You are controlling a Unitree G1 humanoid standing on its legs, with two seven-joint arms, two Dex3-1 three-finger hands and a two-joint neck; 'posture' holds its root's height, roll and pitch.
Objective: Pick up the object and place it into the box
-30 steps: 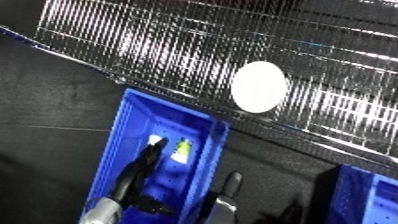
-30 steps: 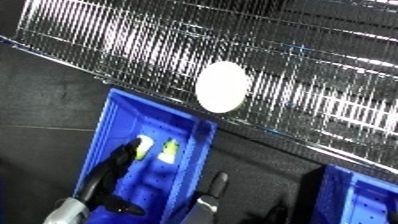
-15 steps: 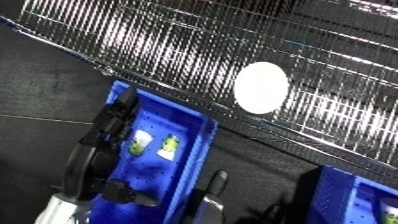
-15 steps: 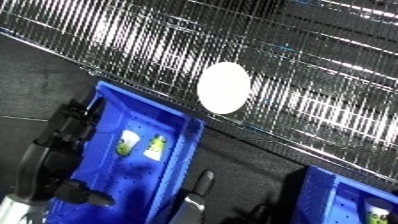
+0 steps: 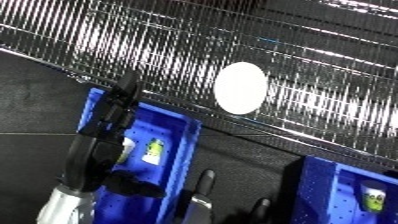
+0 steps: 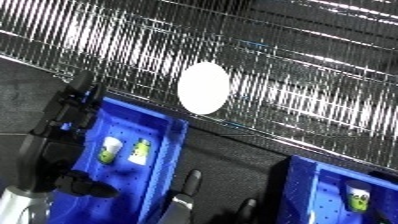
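A blue bin [image 6: 174, 150] stands at the lower left. Two small white and green packets [image 6: 109, 149] [image 6: 140, 151] lie side by side on its floor. My left hand [image 5: 96, 150] reaches up across the bin's left side with straight fingers [image 5: 124, 95] that stretch past the far rim; it is open and holds nothing. The packets lie just to the right of its palm, apart from it. My right hand [image 5: 202, 186] shows only as fingertips at the bottom centre, beside the bin's right wall, open and holding nothing.
A wire mesh fence [image 5: 293, 55] runs across the back, with a white oval disc [image 5: 240, 89] on it. A second blue bin [image 5: 330, 192] at the lower right holds a small white and green packet [image 5: 371, 197]. Dark floor lies between the two bins.
My left hand has risen from low inside the bin, beside a packet, to stretch over its far left rim. The packets stay on the bin floor. The camera has shifted.
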